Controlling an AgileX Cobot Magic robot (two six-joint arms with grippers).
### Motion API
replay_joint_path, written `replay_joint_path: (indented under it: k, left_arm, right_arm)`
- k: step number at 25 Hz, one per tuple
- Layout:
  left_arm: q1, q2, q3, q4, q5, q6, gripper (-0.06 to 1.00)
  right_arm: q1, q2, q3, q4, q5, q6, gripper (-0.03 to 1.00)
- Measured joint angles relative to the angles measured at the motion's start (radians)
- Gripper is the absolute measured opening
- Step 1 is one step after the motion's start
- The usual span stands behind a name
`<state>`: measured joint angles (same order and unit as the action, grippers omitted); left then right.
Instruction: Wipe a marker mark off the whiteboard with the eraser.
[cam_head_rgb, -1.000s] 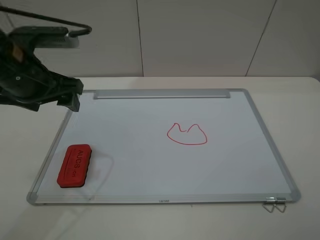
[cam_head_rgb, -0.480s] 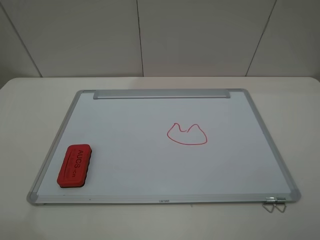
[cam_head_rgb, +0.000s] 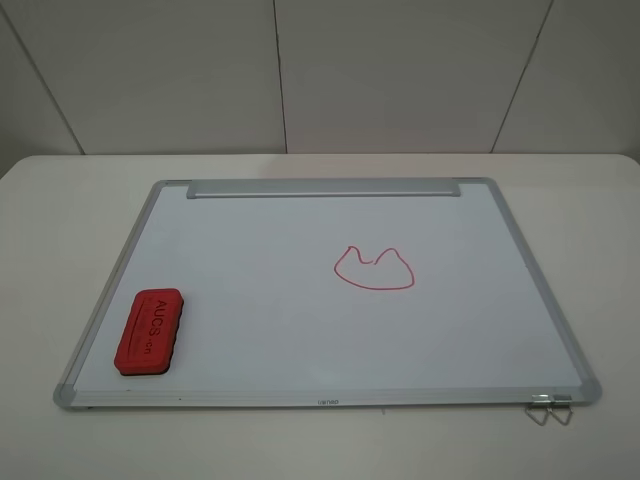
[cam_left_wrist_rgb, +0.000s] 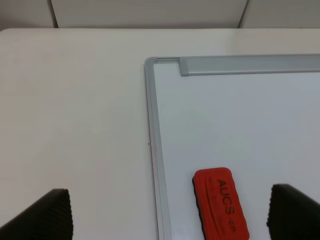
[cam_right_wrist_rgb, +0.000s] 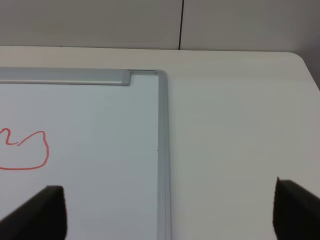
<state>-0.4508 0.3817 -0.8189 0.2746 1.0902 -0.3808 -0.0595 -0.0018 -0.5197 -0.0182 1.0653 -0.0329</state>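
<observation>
The whiteboard (cam_head_rgb: 300, 330) lies flat on the table, with its metal tray strip (cam_head_rgb: 323, 188) along the far edge. On its near left corner rests the red eraser (cam_head_rgb: 149, 331), lettering up, also seen in the left wrist view (cam_left_wrist_rgb: 220, 202). No thin zigzag scribble shows anywhere on the board; the only red drawing is a closed two-humped outline (cam_head_rgb: 375, 288). My left gripper (cam_left_wrist_rgb: 168, 217) is open and hovers above and short of the eraser, touching nothing. My right gripper (cam_right_wrist_rgb: 167, 212) is open and held high, short of the board's right side. Neither gripper appears in the exterior high view.
The white table (cam_head_rgb: 60, 220) runs round the board on every side, with a tiled wall behind. Metal clips (cam_head_rgb: 548, 408) hang at the board's near right corner. The right wrist view catches the outline's edge (cam_right_wrist_rgb: 46, 150).
The left arm, which stood over the board's far left corner a second ago, has pulled back out of the exterior high view. Eraser and board have not moved.
</observation>
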Motion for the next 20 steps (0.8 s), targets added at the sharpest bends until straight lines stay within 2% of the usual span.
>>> replay_joint_path:
  k: [5, 12, 17, 20]
  left_arm:
    - [0.0, -0.016, 0.005, -0.04, 0.047, 0.045, 0.77]
    - [0.002, -0.094, 0.014, -0.098, 0.06, 0.197, 0.77]
    - [0.002, -0.212, 0.082, -0.106, 0.071, 0.216, 0.77]
    - [0.002, -0.284, 0.144, -0.144, 0.042, 0.218, 0.77]
  right_arm:
    - [0.0, 0.0, 0.0, 0.0, 0.0, 0.0, 0.71]
    - [0.0, 0.0, 0.0, 0.0, 0.0, 0.0, 0.71]
    - [0.0, 0.0, 0.0, 0.0, 0.0, 0.0, 0.71]
    - [0.0, 0.0, 0.0, 0.0, 0.0, 0.0, 0.71]
